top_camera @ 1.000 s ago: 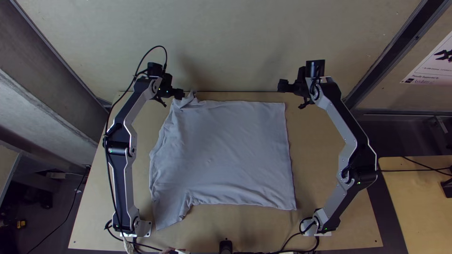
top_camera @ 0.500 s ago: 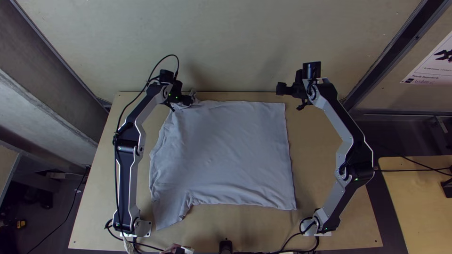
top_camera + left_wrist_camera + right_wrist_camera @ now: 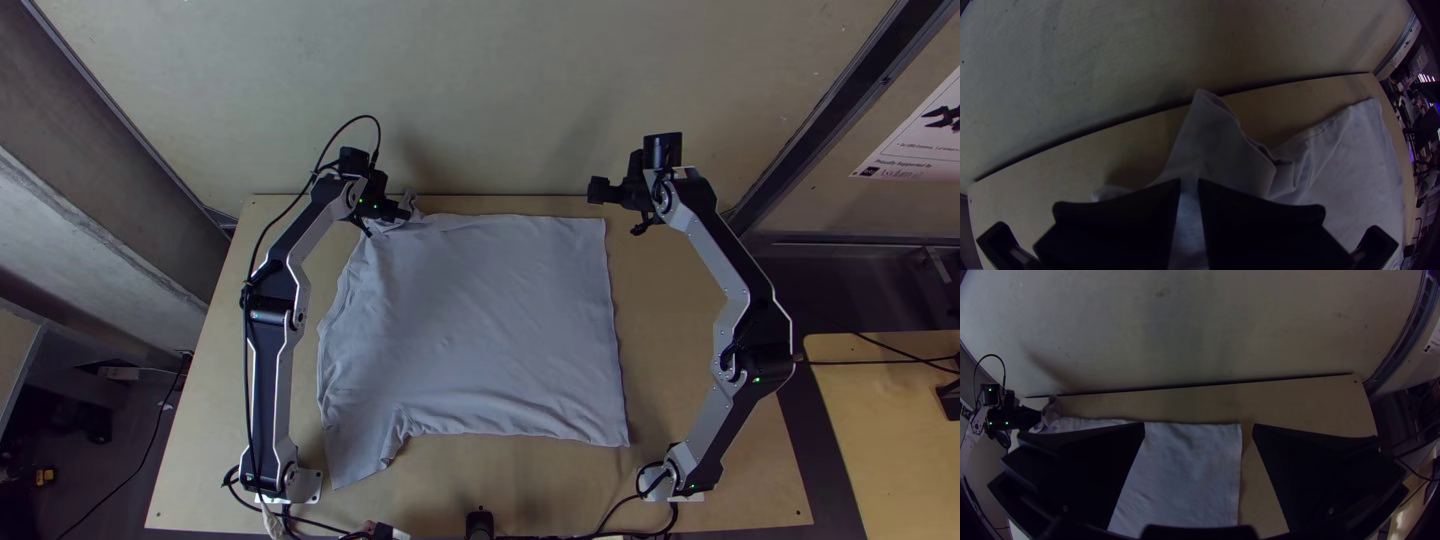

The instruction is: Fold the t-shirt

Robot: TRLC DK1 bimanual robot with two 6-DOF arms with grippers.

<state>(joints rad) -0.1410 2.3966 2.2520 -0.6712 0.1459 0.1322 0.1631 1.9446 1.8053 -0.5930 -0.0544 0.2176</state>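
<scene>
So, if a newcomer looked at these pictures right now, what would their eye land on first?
Probably the pale t-shirt spread over the middle of the wooden table, one sleeve pointing to the near edge. Next, the left gripper at its far left corner, cloth standing up between its fingers. Then the right gripper, open beyond the far right corner.

In the top view, soft shadows (image 3: 418, 160) are being cast on the wall (image 3: 500, 80). The left wrist view is being dimly lit; the table edge (image 3: 1290, 86) is being bowed by fisheye distortion, and corners are being darkened.
</scene>
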